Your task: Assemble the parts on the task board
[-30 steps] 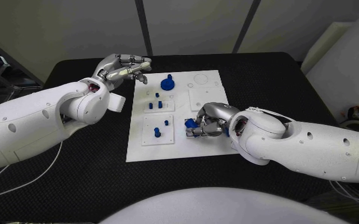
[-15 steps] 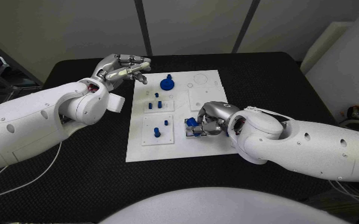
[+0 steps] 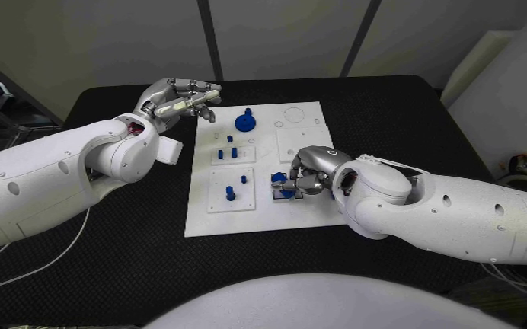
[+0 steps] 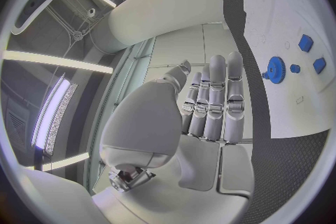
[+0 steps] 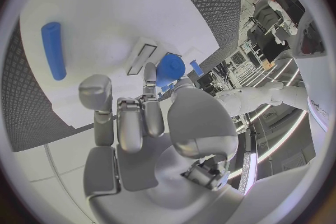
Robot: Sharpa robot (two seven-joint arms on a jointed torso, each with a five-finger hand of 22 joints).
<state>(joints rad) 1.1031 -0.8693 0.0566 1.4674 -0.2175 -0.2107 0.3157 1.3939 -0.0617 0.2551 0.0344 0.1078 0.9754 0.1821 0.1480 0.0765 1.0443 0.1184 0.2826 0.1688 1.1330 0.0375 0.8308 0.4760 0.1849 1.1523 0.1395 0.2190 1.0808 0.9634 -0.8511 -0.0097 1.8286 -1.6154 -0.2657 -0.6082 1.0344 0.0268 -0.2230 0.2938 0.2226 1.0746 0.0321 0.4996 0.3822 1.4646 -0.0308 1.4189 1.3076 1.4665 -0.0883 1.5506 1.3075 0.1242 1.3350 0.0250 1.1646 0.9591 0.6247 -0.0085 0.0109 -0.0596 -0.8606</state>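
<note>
— Two hands are showing: your right hand (image 3: pixel 308 175) is curling its fingers around a small blue part (image 5: pixel 170 69) at the near right of the task board (image 3: pixel 313 221); your left hand (image 3: pixel 179 100) is hovering off the board's far left corner, fingers loosely together and holding nothing.

— How is that part going to handle?

— You are dealing with a light, rigid plastic piece with a smooth skin, so it is likely to slip or twist if you are squeezing it off-centre. I am judging it sturdy enough for a firm pinch. Try taking it across its sides, low down, leaving the end free for seating.

— What else is lying around?

— A blue gear (image 3: pixel 245 122) is standing at the far end, and short blue pegs (image 3: pixel 230 193) are sitting in the left blocks. A blue rod (image 5: pixel 52 50) is lying flat near the right hand; its exact spot on the board is hard to tell
</note>
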